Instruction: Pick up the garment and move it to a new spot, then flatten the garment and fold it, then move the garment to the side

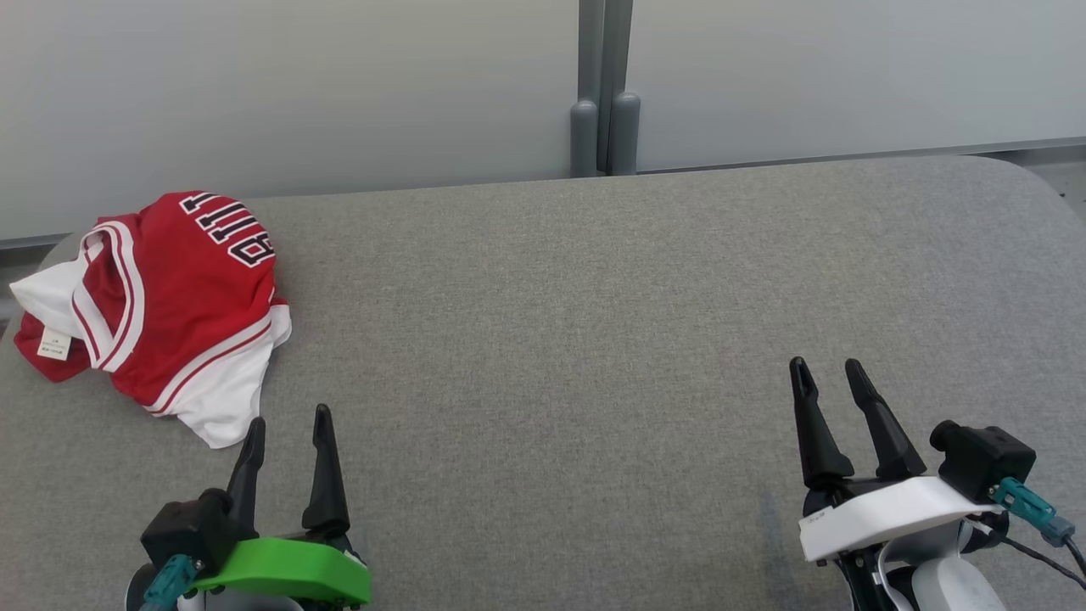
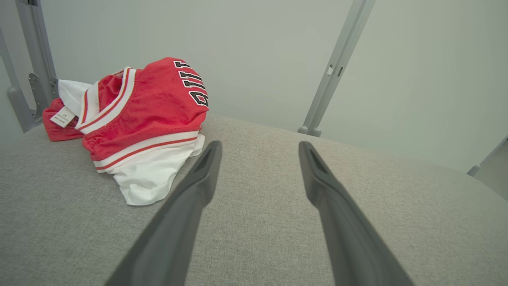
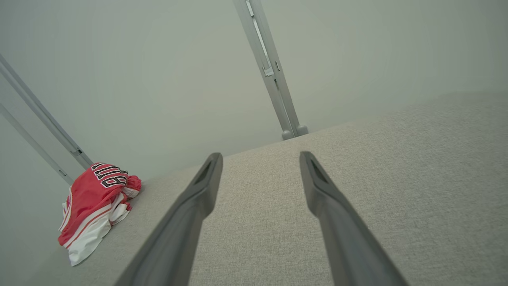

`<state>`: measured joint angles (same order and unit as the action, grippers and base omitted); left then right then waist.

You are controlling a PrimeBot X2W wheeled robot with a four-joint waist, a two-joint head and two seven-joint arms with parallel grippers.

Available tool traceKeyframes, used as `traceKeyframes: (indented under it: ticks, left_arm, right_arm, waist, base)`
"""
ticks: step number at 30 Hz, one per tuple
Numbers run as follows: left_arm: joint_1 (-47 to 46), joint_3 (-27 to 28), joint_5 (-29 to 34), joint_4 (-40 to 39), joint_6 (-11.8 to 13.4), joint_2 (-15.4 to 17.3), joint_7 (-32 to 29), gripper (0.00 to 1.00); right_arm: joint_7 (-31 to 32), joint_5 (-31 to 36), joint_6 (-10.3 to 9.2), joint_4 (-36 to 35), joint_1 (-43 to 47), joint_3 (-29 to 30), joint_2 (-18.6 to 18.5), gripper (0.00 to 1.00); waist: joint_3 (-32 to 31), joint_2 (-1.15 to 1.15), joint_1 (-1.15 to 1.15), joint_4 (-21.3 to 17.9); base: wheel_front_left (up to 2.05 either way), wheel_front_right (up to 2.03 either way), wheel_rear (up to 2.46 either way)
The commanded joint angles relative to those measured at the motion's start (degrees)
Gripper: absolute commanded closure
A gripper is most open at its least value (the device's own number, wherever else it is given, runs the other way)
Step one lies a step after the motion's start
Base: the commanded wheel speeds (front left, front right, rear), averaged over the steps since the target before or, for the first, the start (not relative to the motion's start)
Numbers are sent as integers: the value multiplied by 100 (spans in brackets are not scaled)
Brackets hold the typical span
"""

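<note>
The garment (image 1: 161, 305) lies in a crumpled heap at the far left corner of the bench (image 1: 594, 339), close to the rounded edge there. It is a red sports shirt with white bands and thin red stripes along the openings. Black letters (image 1: 233, 231) with a white outline sit on the top of the heap, on the side toward the wall (image 1: 297, 85). A small white label (image 1: 53, 344) shows at the left end of the heap. A white part of the cloth spreads out flat on the near side, toward the robot.

The left pincer (image 1: 289, 416) is low at the near left of the bench, on a green bracket (image 1: 288, 570). Its two dark fingers stand wide apart, with bare bench cloth between them. The tip of its left finger is just beside the white part of the garment; I cannot tell if it touches.

The right pincer (image 1: 825, 363) is at the near right, on a white bracket (image 1: 882, 513), well apart from the garment. Its fingers are also spread wide, over bare grey cloth.

The bench has a grey woven cover. Behind it is the pale wall, with a grey post (image 1: 604, 102) standing at the far edge near the middle.
</note>
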<state>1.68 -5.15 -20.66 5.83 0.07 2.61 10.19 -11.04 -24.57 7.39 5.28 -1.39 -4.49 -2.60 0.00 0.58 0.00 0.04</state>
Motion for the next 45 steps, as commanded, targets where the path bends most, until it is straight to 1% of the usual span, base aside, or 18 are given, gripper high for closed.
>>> traceKeyframes:
  ticks: [1,9,26,38,45]
  left_arm:
    - [19,5,146,-23,30,44,63,0]
    - [85,11,503,45,64,44,175,0]
    - [140,-63,921,88,147,43,379,0]
    - [165,-141,1270,83,208,45,518,0]
    - [165,-122,1216,112,204,45,507,0]
  right_arm:
    - [-49,125,15,-34,36,-11,-32,0]
    - [-153,600,16,-16,67,-67,-35,0]
    - [-318,1293,12,28,101,-73,-38,0]
    - [-428,1718,12,130,86,-74,-40,0]
    - [-422,1707,11,163,67,-52,-40,0]
  waist:
    - [-2,-41,0,2]
    - [-12,-45,0,5]
    - [-26,-52,0,1]
    - [-22,-58,0,9]
    - [-19,-58,0,9]
  base:
    - [0,0,0]
    - [0,0,0]
    - [0,0,0]
    - [0,0,0]
    - [0,0,0]
